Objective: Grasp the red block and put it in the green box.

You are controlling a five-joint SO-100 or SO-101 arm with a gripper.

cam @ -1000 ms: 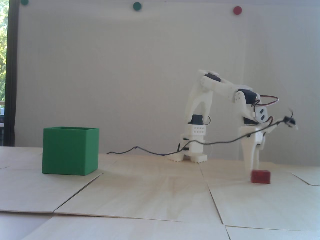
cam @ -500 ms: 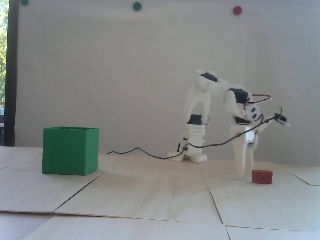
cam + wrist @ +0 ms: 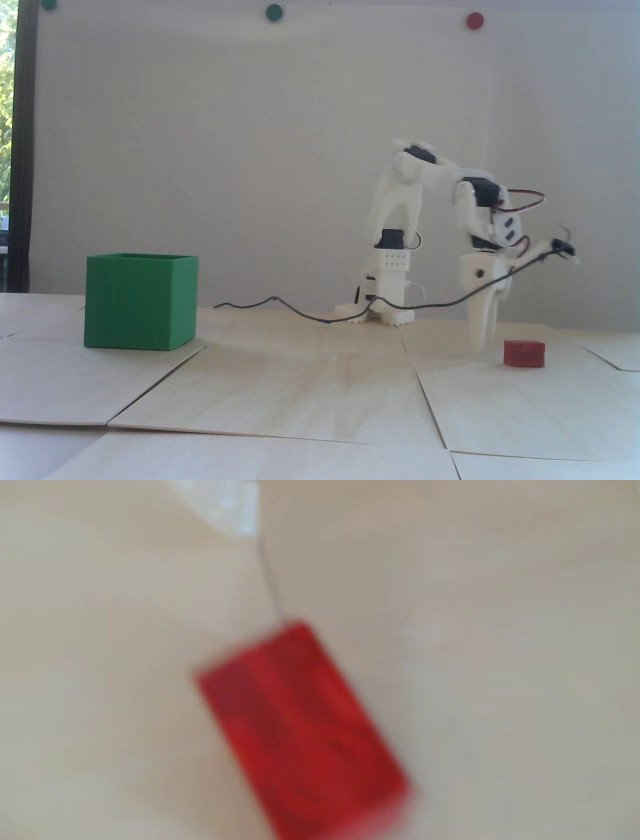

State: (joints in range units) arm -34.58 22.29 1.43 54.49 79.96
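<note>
pale wooden panels [image 3: 300,395] cover the table, their seams showing as thin dark lines, and behind them stands a plain light wall with two green dots [image 3: 274,12] and a red dot [image 3: 474,20] near its top edge. on the left side of the fixed view sits the green box [image 3: 140,302], open at the top, resting flat on the panels and well apart from me. my base [image 3: 387,295] stands toward the back, right of centre, with a dark cable [image 3: 280,302] from the camera on my gripper running past it. my arm bends forward and down, and my gripper [image 3: 482,340] points at the table with its tips close above the surface. the red block [image 3: 523,353] lies flat on the wood just to the right of my fingertips, with a narrow gap between us; i am not touching it and i hold nothing. whether my fingers are spread or together i cannot tell from this side. in the wrist view everything is blurred: the red block [image 3: 301,732] fills the lower middle, lying at a slant, and a white fingertip [image 3: 232,507] shows at the top edge, apart from it.
</note>
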